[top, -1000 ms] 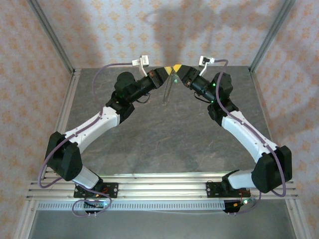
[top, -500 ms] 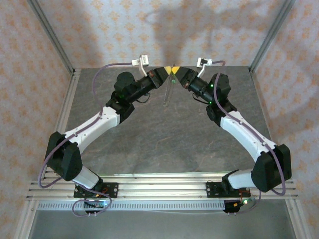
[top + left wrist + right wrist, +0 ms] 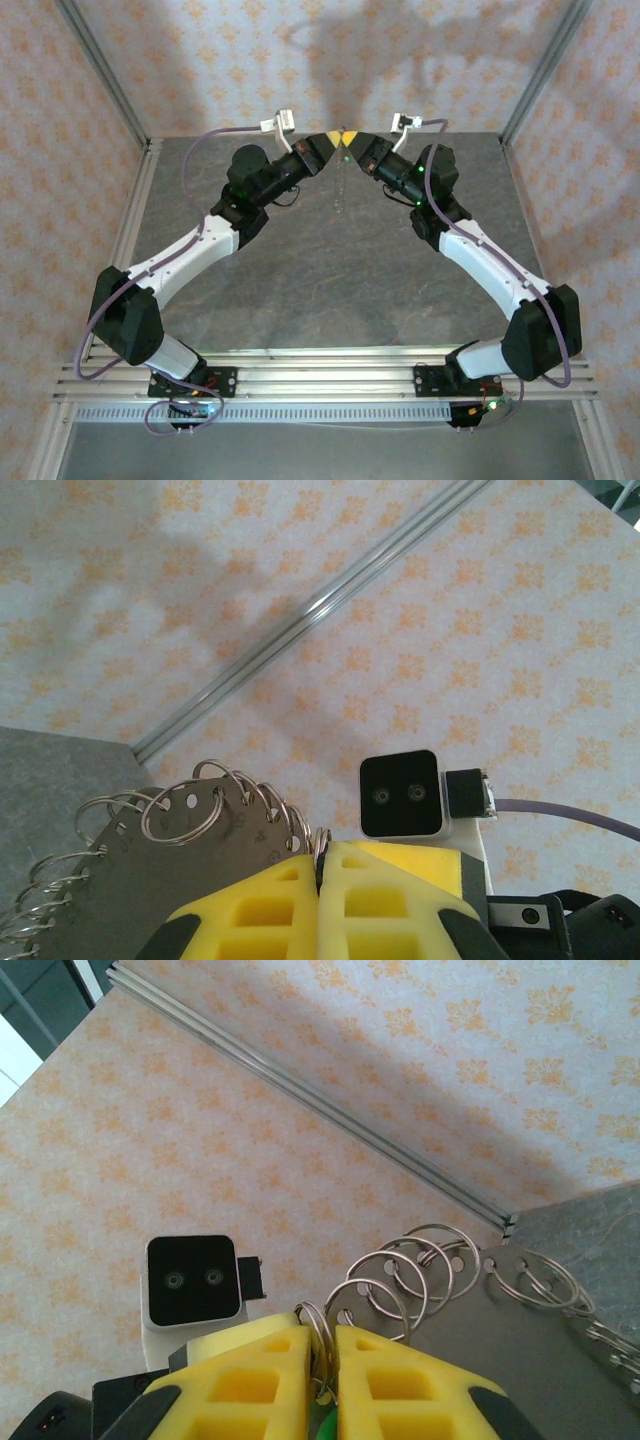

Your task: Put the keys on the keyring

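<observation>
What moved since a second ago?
The right arm edged toward the left arm, and the right fingers squeezed closer on the green key. The hanging keyring turned nearly edge-on. The left arm and the left fingers, shut on the keyring, stayed put.

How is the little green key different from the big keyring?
Colour: the key is bright green; the keyring is dull grey metal.
Size: the key is a speck beside the far wider keyring.
Hold: the key sits tucked between the right gripper's fingers, mostly hidden; the left gripper pinches the keyring's edge, and its loop-lined rim sticks out.
Shared: both are held up off the table.
</observation>
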`<act>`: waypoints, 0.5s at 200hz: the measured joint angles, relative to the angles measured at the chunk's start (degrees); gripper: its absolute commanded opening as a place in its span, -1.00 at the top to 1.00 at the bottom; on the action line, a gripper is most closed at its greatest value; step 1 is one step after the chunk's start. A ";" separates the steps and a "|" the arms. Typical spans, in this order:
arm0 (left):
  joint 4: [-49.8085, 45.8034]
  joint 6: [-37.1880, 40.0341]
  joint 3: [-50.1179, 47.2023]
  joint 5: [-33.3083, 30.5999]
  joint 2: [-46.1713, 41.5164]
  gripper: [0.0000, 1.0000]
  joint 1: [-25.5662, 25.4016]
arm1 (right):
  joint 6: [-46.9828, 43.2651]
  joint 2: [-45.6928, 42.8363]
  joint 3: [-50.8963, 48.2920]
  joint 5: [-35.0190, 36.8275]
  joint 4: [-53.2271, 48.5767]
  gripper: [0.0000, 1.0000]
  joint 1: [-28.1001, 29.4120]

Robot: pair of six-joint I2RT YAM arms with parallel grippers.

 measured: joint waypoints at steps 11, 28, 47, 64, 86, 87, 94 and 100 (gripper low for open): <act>0.00 0.00 -0.04 -0.26 -0.11 1.00 0.02 | 0.26 0.11 0.02 0.26 -0.02 1.00 0.09; 0.00 0.02 -0.13 -0.44 -0.13 1.00 0.00 | 0.42 0.11 0.04 0.48 -0.20 1.00 0.09; -0.02 0.20 -0.15 -0.44 -0.13 1.00 0.00 | 0.33 0.11 0.04 0.66 -0.37 1.00 0.13; -0.02 0.46 -0.15 -0.46 -0.13 1.00 0.00 | 0.31 0.11 0.04 0.92 -0.39 1.00 0.20; -0.11 0.66 -0.15 -0.46 -0.22 1.00 0.00 | 0.39 0.13 0.04 0.92 -0.39 0.74 0.20; -0.11 0.66 -0.15 -0.44 -0.22 1.00 0.00 | 0.42 0.13 0.04 0.90 -0.39 0.74 0.20; -0.17 0.66 -0.15 -0.42 -0.24 1.00 0.00 | 0.35 0.20 0.04 0.90 -0.37 0.76 0.26; -0.26 0.68 -0.15 -0.44 -0.24 1.00 -0.04 | 0.33 0.24 0.11 1.01 -0.37 0.85 0.35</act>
